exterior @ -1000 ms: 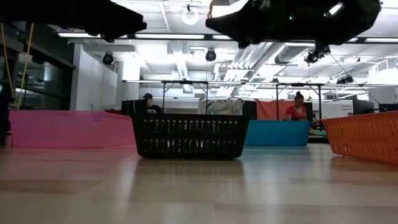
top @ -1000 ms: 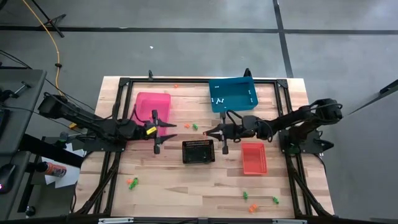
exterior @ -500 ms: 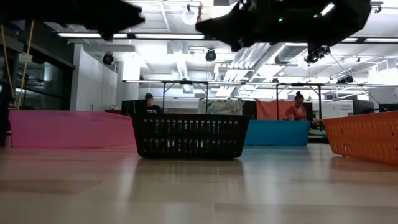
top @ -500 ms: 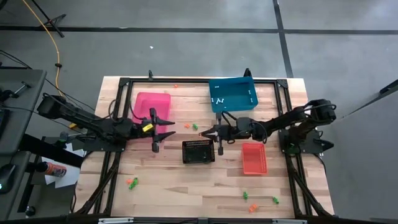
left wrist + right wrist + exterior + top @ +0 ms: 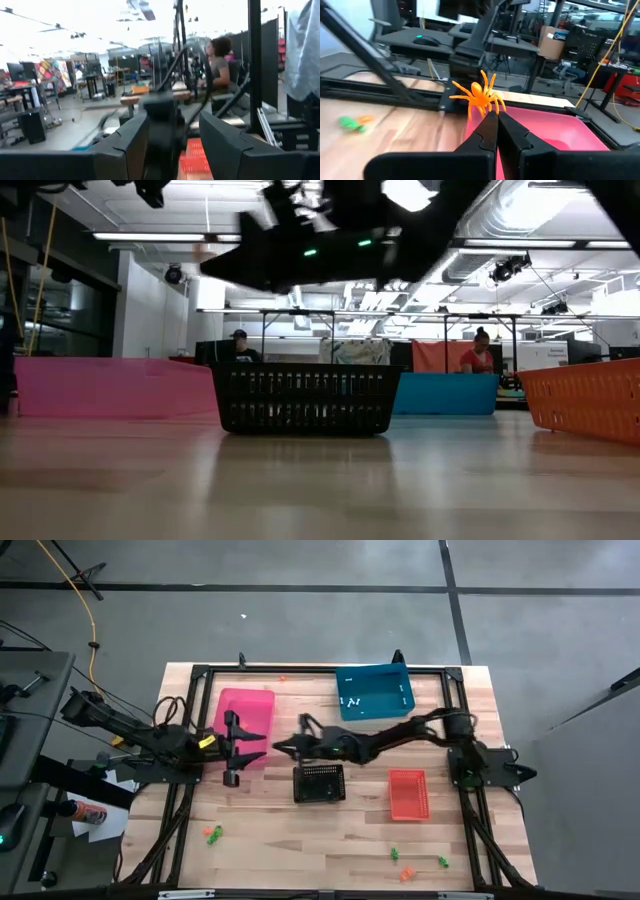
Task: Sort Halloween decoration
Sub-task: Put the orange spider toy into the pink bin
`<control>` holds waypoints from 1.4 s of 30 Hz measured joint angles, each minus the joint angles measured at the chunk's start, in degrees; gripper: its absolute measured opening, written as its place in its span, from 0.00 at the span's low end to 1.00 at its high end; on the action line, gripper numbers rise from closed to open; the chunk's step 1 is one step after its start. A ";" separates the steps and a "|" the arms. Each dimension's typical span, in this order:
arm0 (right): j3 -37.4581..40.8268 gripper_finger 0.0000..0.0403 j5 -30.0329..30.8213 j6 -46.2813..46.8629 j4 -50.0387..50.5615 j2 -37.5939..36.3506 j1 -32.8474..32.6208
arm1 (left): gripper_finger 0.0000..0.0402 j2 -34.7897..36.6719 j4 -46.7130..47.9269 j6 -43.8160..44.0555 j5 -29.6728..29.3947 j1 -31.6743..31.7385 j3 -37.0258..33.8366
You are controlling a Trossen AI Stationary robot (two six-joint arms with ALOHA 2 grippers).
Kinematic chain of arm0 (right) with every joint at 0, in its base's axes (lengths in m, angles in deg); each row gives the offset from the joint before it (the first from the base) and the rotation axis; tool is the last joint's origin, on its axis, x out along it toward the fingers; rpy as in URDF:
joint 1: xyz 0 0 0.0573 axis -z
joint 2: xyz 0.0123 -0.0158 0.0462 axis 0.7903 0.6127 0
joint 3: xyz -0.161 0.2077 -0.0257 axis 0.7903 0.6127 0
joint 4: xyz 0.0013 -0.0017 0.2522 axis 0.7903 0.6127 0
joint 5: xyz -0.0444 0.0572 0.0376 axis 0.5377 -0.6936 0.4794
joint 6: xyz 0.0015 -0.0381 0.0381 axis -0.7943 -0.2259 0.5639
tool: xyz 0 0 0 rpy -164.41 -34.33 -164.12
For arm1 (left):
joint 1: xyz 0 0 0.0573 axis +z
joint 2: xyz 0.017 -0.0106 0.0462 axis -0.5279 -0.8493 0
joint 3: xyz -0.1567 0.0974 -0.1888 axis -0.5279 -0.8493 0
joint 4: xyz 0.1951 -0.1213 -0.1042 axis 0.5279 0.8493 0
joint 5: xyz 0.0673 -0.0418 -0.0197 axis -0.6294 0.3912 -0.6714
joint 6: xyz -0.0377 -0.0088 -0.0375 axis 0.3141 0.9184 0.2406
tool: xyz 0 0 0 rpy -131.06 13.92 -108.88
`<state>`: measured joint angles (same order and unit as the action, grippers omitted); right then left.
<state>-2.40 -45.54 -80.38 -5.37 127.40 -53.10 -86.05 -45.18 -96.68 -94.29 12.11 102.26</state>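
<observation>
An orange spider trinket (image 5: 479, 96) sits in my shut right gripper (image 5: 493, 118), which reaches across to the pink bin's (image 5: 246, 712) right edge (image 5: 285, 747), high above the table. My left gripper (image 5: 232, 748) is open and empty, hovering at the pink bin's near edge. Loose orange and green trinkets lie on the table near the left (image 5: 212, 833) and near the right (image 5: 405, 873), and another (image 5: 352, 122) lies beside the right gripper. White trinkets (image 5: 350, 700) lie in the blue bin (image 5: 374, 692). My right gripper pinches the orange spider by its lower body and rear legs (image 5: 485, 111) between the two fingertips. The fingers come roughly level from the table's right, pointing left. The spider is lifted clear, its legs spread beyond the tips, beside the pink bin (image 5: 545, 131).
A black basket (image 5: 319, 783) stands just near of the right arm, and a red bin (image 5: 407, 793) stands to its right. A dark metal frame (image 5: 300, 669) runs around the table. People sit at desks in the room beyond (image 5: 478, 352).
My right gripper has swept toward the table's left, from above the black basket's right side to the pink bin's right edge, staying shut. My left gripper has drawn back a little toward the table's left.
</observation>
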 joint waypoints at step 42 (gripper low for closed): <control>-18.52 0.62 1.06 -4.85 50.50 2.39 4.66 | 0.40 1.09 3.19 1.28 -1.59 -8.61 0.00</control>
<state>-20.92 -44.48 -85.22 45.13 129.79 -48.45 -84.96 -41.99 -95.39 -95.88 3.50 102.26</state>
